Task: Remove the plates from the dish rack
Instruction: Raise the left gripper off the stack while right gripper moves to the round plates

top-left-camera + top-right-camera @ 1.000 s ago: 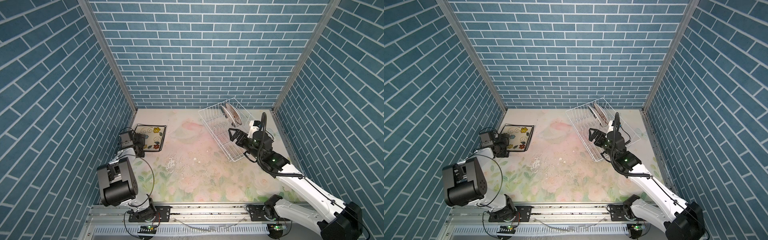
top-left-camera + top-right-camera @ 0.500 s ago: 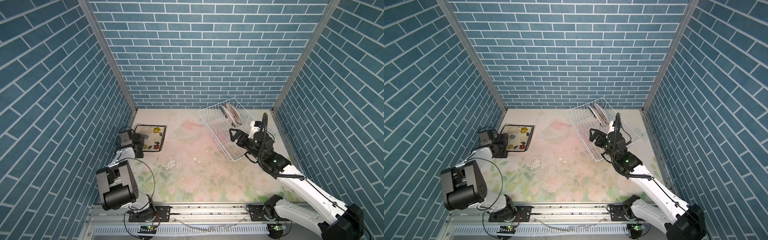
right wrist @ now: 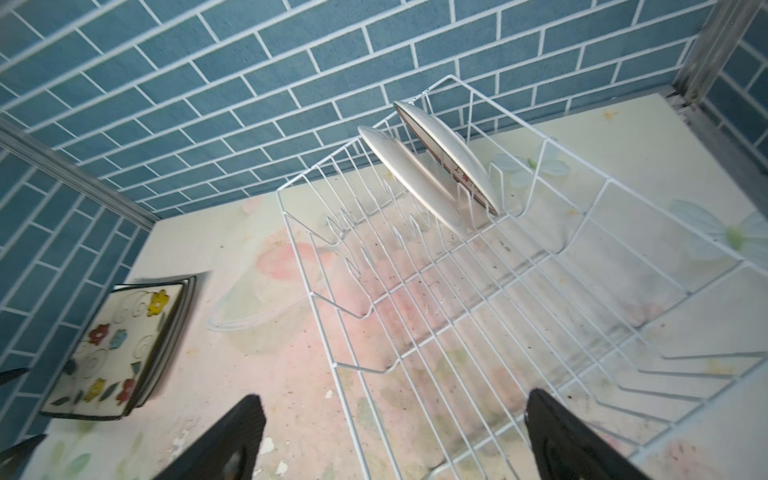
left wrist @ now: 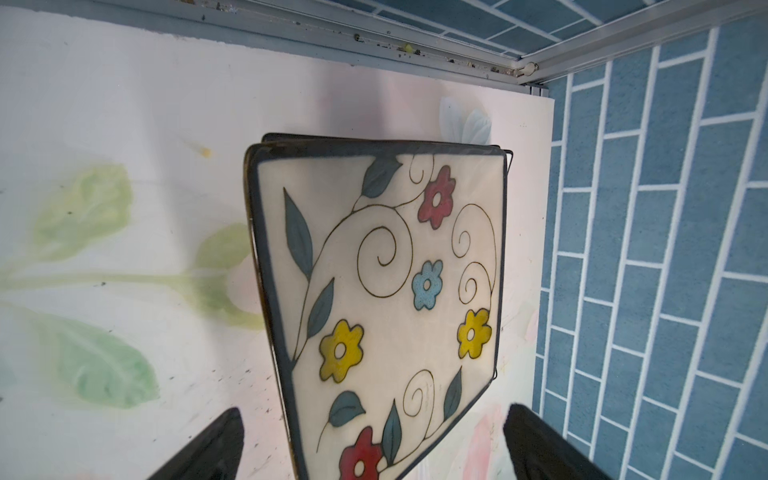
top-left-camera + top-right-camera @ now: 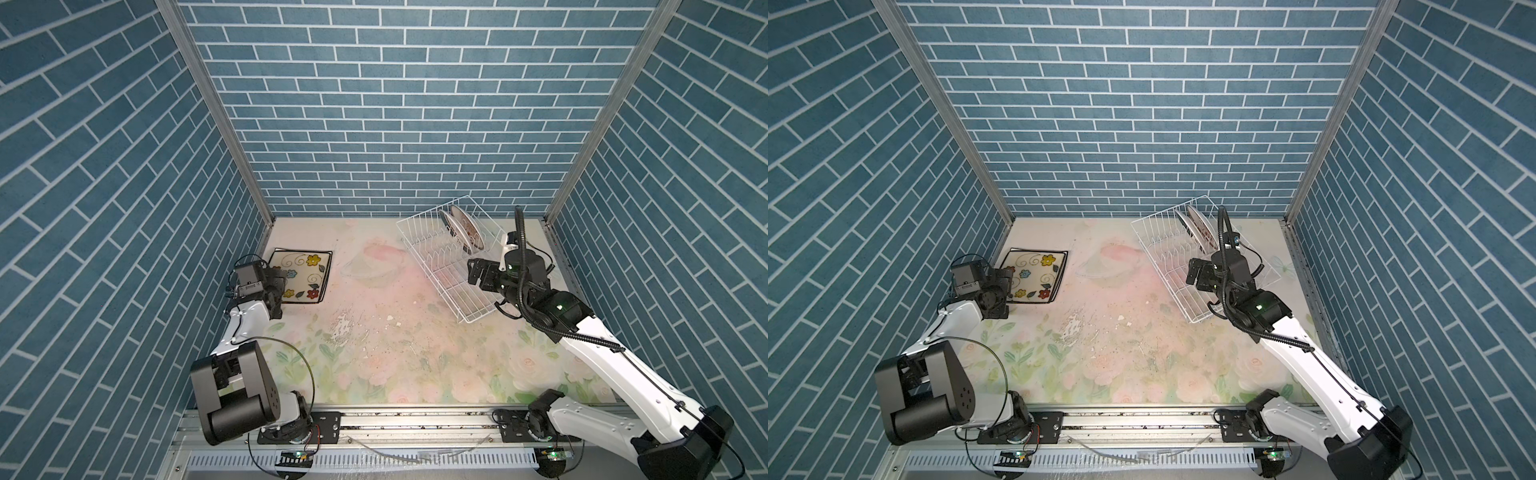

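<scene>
Dish rack (image 3: 478, 299) holding two round plates (image 3: 409, 176), rim marks illegible, left gripper (image 4: 374, 409) spread by flowered plate (image 4: 386, 291), right gripper (image 3: 395, 395) spread

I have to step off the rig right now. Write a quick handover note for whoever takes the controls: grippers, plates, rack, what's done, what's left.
Left gripper: open, empty, poised at the near edge of the stack of square plates.
Right gripper: open, empty, above the near end of the dish rack.
Plates: the stack lies flat on the table at the left, flowered plate on top. At least two rims show; the exact count is unclear. The two round plates stand upright between prongs at the rack's far end.
Done: the square plates are out and stacked.
Left: lift out both round plates, likely with the right arm.
</scene>
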